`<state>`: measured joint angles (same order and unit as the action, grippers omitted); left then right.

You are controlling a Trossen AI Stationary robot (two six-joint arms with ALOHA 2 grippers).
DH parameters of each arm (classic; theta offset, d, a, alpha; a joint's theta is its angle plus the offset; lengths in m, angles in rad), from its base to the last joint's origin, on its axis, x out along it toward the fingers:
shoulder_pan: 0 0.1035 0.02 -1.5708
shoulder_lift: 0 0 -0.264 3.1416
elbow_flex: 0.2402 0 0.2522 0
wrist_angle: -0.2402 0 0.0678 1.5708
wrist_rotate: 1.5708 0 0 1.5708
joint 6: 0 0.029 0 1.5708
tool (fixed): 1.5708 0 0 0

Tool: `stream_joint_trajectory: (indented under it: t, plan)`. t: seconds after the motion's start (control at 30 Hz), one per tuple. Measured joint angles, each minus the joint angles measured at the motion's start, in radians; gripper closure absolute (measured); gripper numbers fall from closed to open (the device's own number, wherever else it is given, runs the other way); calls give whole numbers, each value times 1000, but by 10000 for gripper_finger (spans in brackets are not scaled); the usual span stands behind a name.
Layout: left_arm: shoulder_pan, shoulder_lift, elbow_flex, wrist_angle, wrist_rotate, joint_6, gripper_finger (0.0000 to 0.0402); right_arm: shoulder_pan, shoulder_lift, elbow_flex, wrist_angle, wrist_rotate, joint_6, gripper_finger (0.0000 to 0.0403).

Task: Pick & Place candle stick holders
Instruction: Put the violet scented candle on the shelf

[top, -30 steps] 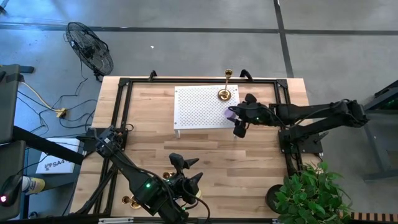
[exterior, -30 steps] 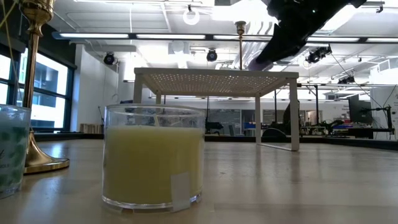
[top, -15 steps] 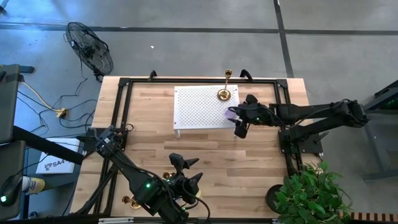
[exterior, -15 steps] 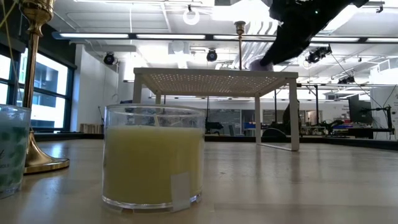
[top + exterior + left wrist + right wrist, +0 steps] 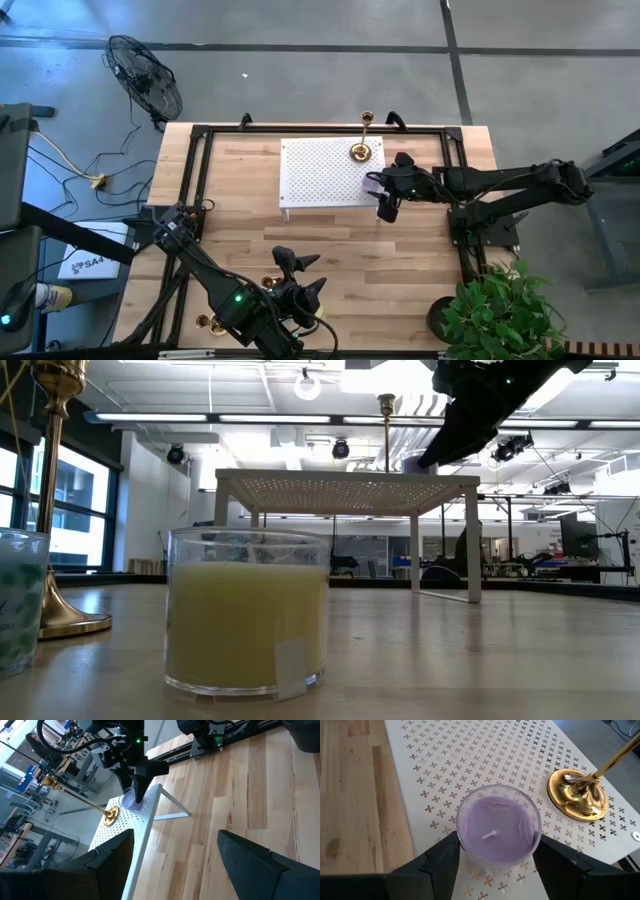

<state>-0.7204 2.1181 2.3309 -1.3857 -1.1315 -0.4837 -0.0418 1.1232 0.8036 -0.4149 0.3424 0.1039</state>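
I've got the right gripper (image 5: 495, 851) clamped on the purple candle jar (image 5: 498, 831), setting it on the white perforated stand (image 5: 315, 175) beside the tall brass candle stick holder (image 5: 581, 792). Next, I judge, release and lift clear without tipping it. Left gripper (image 5: 175, 857) waits spread wide near the table's front.

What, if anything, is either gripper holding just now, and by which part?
The right gripper holds a purple candle jar by its glass sides, over the white rack. The left gripper is open and empty.
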Motion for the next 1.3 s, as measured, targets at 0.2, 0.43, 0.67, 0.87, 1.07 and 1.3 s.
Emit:
stream_joint_trajectory:
  t: [0.2, 0.43, 0.67, 0.87, 1.07, 1.3]
  plan:
    - [0, 0, 0, 0, 26, -20, 122, 0, -20, -2, -8, 2, -14, 178]
    - [0, 0, 0, -1, 25, -20, 122, 0, -39, -3, -11, -8, -33, 178]
    - [0, 0, 0, -1, 27, -20, 122, 0, -40, -3, -7, -37, -33, 178]
    - [0, 0, 0, -1, 27, -21, 122, 1, -41, -3, -5, -34, -10, 178]
    - [0, 0, 0, -1, 28, -21, 122, 3, -41, -2, -19, -36, -21, 178]
    - [0, 0, 0, -1, 28, -20, 122, 3, -42, -2, -29, -31, -16, 178]
